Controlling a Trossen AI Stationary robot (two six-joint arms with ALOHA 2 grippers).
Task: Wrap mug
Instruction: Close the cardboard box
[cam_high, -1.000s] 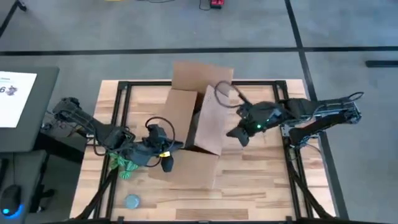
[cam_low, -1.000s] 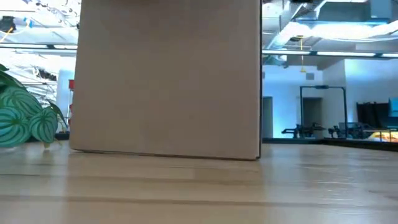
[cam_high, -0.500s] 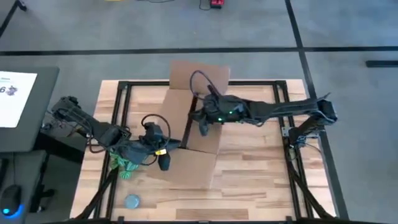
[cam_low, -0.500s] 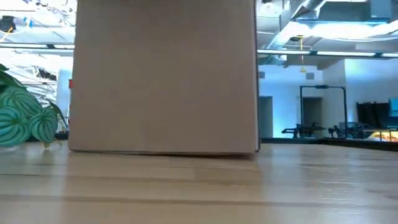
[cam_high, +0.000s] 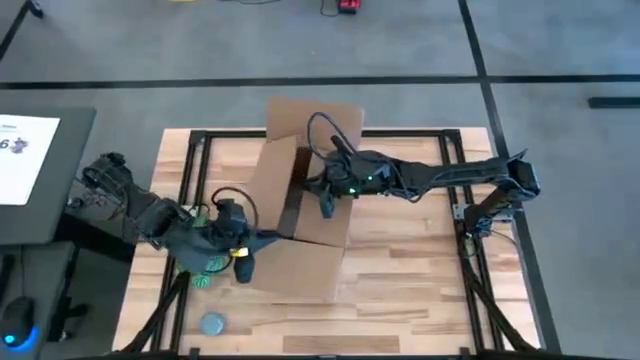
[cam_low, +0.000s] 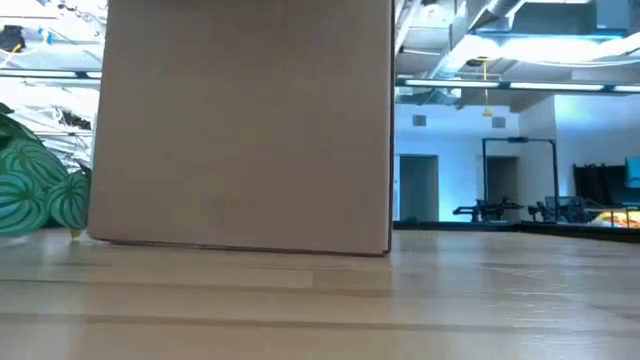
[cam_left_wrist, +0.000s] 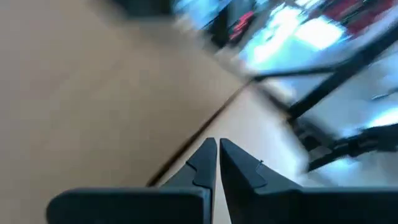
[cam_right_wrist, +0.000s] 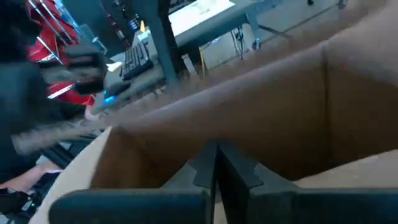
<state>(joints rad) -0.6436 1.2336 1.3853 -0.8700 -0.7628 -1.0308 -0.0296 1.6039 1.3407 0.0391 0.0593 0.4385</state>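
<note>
The mug is not seen in any view; whether it is hidden inside the cardboard box (cam_high: 300, 215) cannot be told. In the high view the box stands at the centre of the frame with its flaps raised, and a green leafy plant stands just left of its lower flap. The right gripper (cam_high: 324, 205) is reached over the box opening, its fingers (cam_right_wrist: 244, 172) closed together with nothing between them. The left gripper (cam_high: 243, 268) is held at the box's lower left edge, beside the plant, its fingers (cam_left_wrist: 205, 163) likewise pressed shut and empty. A grey-blue disc (cam_high: 212, 323) lies apart at the lower left of the table (cam_high: 420, 290). The step in hand is judged to be handling of the box flaps; next, the mug must be located before any wrapping is continued
</note>
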